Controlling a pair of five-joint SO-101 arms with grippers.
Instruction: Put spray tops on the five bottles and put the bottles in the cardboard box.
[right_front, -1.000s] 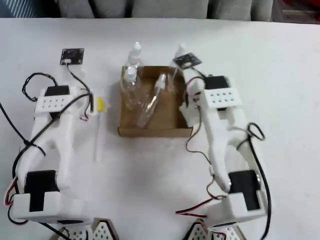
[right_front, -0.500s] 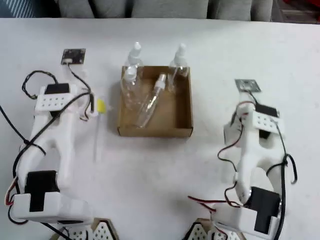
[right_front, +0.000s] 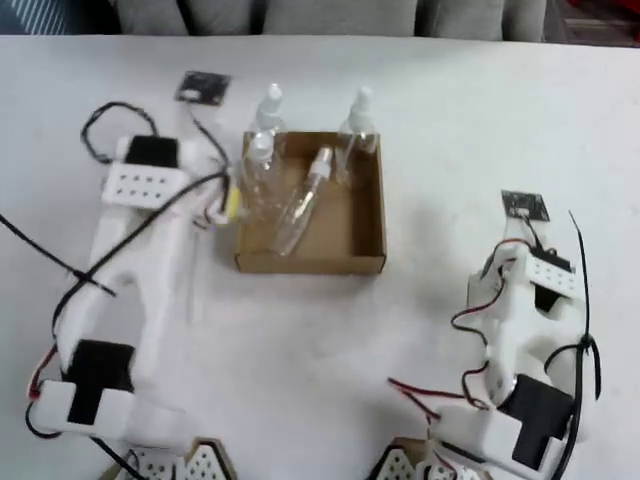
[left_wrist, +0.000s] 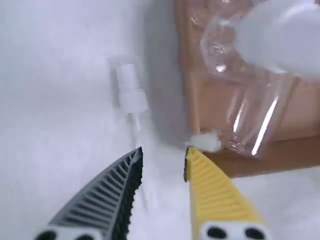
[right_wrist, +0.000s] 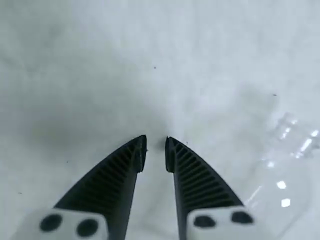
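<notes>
We see the left gripper (left_wrist: 162, 155) w/ fingers spread a bit and nothing pinched, tips just outside the cardboard box (right_front: 310, 262), at the wall on the left arm's side. A loose spray top (left_wrist: 131, 92) lies on the table (right_front: 500, 100) beside that wall, just past the tips. In the box a capped bottle (right_front: 298, 212) lies slanted, and upright bottles (right_front: 357, 125) stand at its far side. The right gripper (right_wrist: 155, 147), well off the box's other side, is barely apart & empty.
</notes>
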